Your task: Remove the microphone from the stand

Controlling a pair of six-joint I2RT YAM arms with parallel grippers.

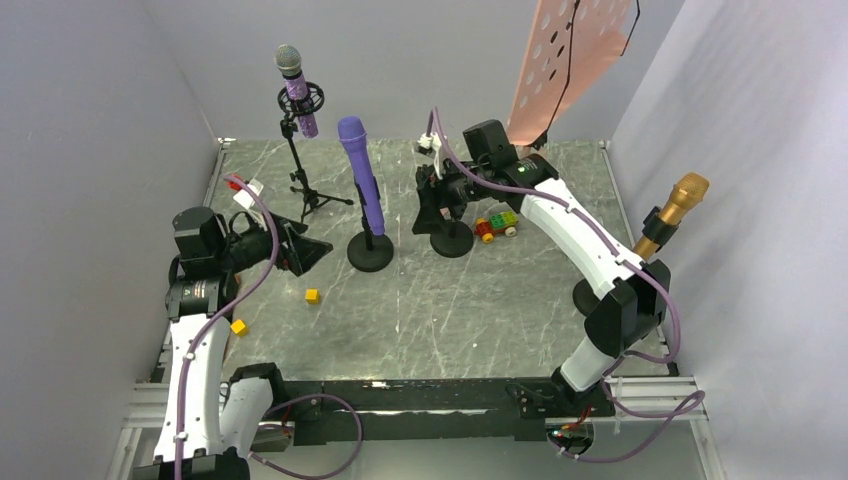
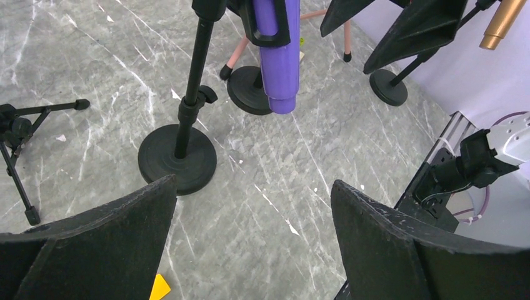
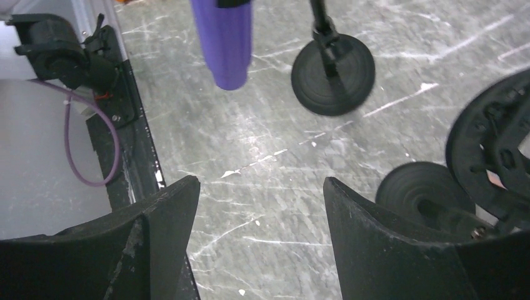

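An all-purple microphone (image 1: 360, 172) sits tilted in a clip on a black stand with a round base (image 1: 370, 252) at the table's middle. It also shows in the left wrist view (image 2: 278, 56) and the right wrist view (image 3: 226, 40). My left gripper (image 1: 312, 248) is open and empty, high to the left of that stand; its jaws (image 2: 253, 181) frame bare table. My right gripper (image 1: 440, 215) is open and empty to the right of the microphone, its jaws (image 3: 259, 179) over bare table beside a second round base (image 3: 425, 190).
A silver-headed purple microphone (image 1: 295, 85) stands on a tripod (image 1: 310, 190) at back left. A gold microphone (image 1: 672, 212) stands at the right wall. A pink music stand (image 1: 565, 60), a toy car (image 1: 497, 224) and yellow cubes (image 1: 312, 296) are also here.
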